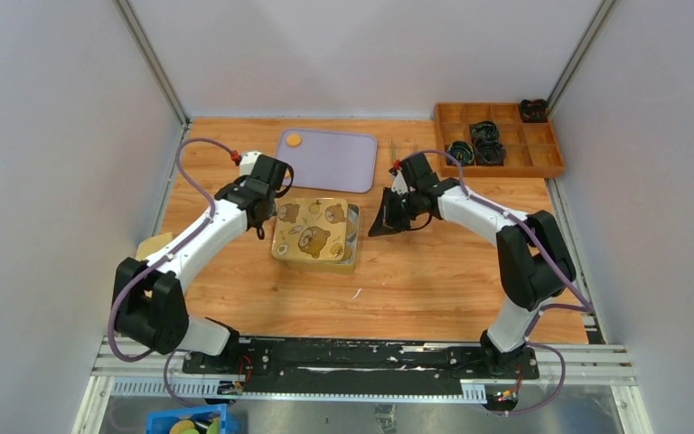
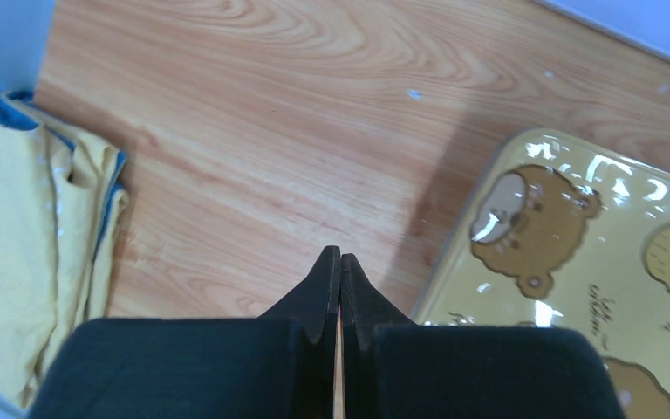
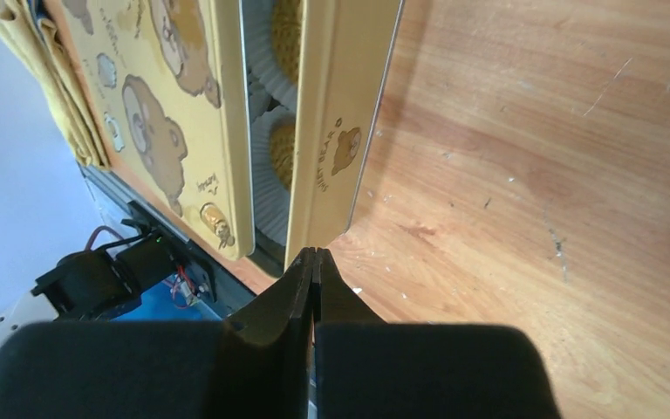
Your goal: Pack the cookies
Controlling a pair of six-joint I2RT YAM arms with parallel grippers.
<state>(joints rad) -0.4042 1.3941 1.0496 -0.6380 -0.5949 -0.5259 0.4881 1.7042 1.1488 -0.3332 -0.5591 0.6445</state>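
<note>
A yellow tin (image 1: 354, 237) stands mid-table, its bear-printed lid (image 1: 312, 233) lying on it shifted left, so a gap shows along the right side. In the right wrist view the gap shows cookies (image 3: 283, 148) sitting in white paper liners between the lid (image 3: 166, 105) and the tin's wall (image 3: 336, 131). One orange cookie (image 1: 294, 139) lies on the purple mat (image 1: 330, 161) behind the tin. My left gripper (image 1: 260, 231) is shut and empty just left of the lid (image 2: 593, 262). My right gripper (image 1: 376, 230) is shut and empty just right of the tin.
A wooden compartment tray (image 1: 542, 167) with black items stands at the back right. A yellow cloth (image 1: 154, 244) lies at the table's left edge and shows in the left wrist view (image 2: 35, 244). A blue bin (image 1: 185, 421) sits below the front rail.
</note>
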